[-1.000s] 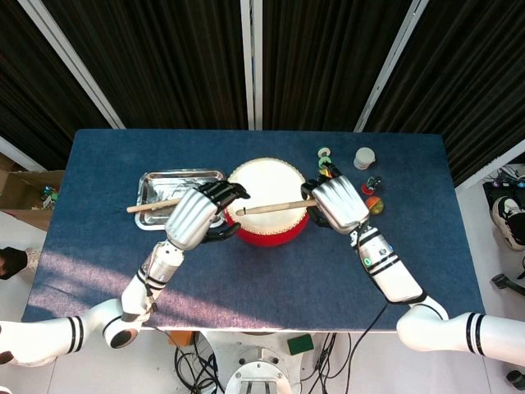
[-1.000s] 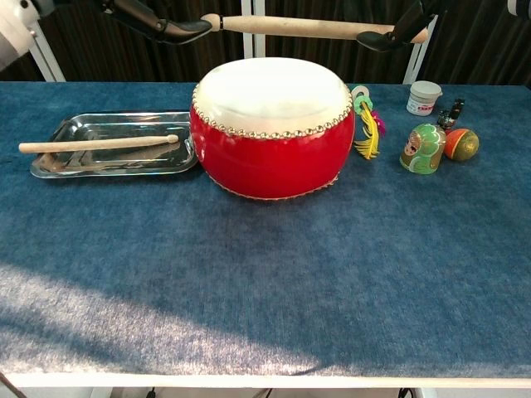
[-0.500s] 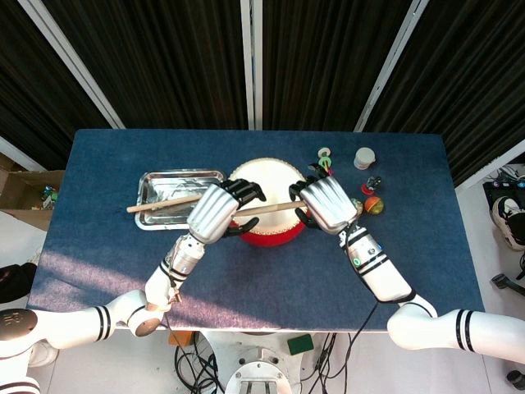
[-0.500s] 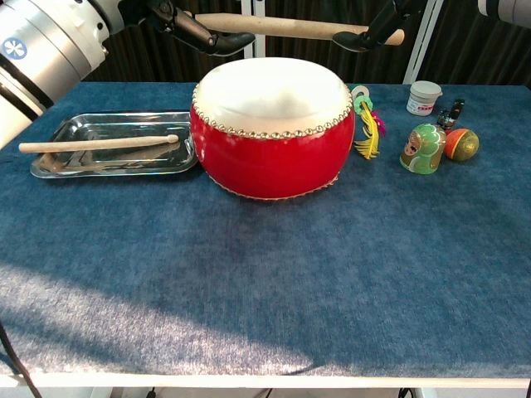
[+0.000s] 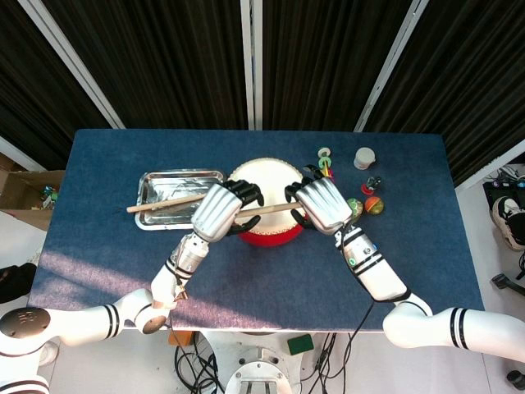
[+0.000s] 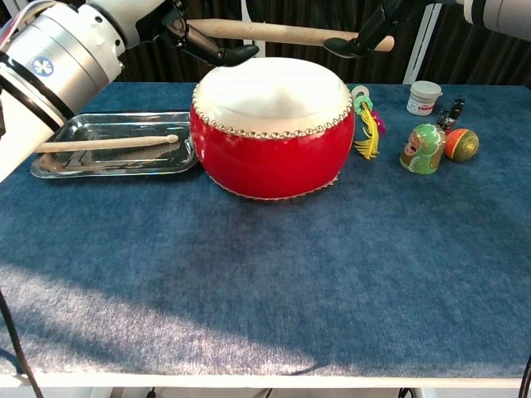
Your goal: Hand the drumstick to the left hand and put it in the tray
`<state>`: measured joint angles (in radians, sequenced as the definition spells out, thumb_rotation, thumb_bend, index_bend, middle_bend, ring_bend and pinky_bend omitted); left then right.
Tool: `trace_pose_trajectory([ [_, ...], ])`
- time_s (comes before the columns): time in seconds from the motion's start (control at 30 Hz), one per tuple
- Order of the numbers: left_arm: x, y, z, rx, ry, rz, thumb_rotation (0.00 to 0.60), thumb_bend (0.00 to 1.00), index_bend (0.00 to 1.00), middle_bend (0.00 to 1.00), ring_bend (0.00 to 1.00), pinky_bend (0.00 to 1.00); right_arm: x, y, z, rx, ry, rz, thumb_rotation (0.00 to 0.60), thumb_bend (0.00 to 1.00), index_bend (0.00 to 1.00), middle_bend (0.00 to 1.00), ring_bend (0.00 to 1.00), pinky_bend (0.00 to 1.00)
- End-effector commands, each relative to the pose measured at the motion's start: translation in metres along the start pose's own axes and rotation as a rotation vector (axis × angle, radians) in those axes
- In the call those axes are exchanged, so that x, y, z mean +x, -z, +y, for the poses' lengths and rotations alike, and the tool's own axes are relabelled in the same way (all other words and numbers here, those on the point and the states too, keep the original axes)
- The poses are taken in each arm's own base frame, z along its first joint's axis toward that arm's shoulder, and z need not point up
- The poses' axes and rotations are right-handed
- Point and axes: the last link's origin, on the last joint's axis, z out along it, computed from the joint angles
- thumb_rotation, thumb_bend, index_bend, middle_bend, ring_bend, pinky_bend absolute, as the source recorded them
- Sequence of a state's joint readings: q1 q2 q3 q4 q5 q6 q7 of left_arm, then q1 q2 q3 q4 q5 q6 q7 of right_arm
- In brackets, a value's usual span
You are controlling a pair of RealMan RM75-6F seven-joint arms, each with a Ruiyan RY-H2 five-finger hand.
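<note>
Table point(image 5: 410, 246), blue cloth top, lying under both my hands and bearing everything listed here. Drum point(image 6: 272, 133), red body with a white skin, directly below my two hands and between them. Tray point(image 6: 99, 126), shiny metal, on the table off to the outer side of my left hand, just beside the drum. My left hand point(image 5: 220, 210), raised above the drum's left edge, fingers point(image 6: 217, 51) still half open around one end of the drumstick; the chest view shows dark fingers under the stick, but I don't count this hand as gripping it yet. My right hand point(image 5: 321, 203), raised above the drum's right edge, fingers hooked around the other end of the same stick. Drumstick point(image 6: 278, 33), plain wood, held level in the air above the drum skin, spanning from my left hand to my right, clear of the drum and not in the tray. Second drumstick point(image 6: 104, 143), lying across the tray, its handle end sticking out past the far rim from my left hand. Painted doll point(image 6: 423, 148), green, on the table beyond my right hand's outer side. Ball point(image 6: 461, 144), orange and green, just beside the doll. Small white jar point(image 6: 424, 97), behind the doll. Tassel point(image 6: 367, 133), yellow with a ring on top, close beside the drum on my right hand's side.
</note>
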<state>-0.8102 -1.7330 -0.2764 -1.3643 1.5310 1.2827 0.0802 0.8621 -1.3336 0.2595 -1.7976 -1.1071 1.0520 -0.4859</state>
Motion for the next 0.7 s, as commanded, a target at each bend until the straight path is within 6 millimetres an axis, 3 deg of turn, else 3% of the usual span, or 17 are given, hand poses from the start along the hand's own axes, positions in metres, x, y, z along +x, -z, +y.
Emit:
trace_pose_trajectory([
  [0.03,-0.0006,-0.0007,-0.0004,0.003,0.000,-0.001,0.600,0.30,0.51,0.46,0.45,0.59,-0.0004,-0.0002,-0.0004,0.002,-0.001,0.000,0.600,0.74,0.74,0.65,0.46,0.21],
  [0.7,-0.0041,0.0018,0.0027,-0.010,0.034,-0.027,0.600,0.37,0.54,0.49,0.47,0.59,-0.0032,-0.0017,0.0003,-0.007,-0.006,-0.004,0.600,0.74,0.74,0.65,0.46,0.21],
])
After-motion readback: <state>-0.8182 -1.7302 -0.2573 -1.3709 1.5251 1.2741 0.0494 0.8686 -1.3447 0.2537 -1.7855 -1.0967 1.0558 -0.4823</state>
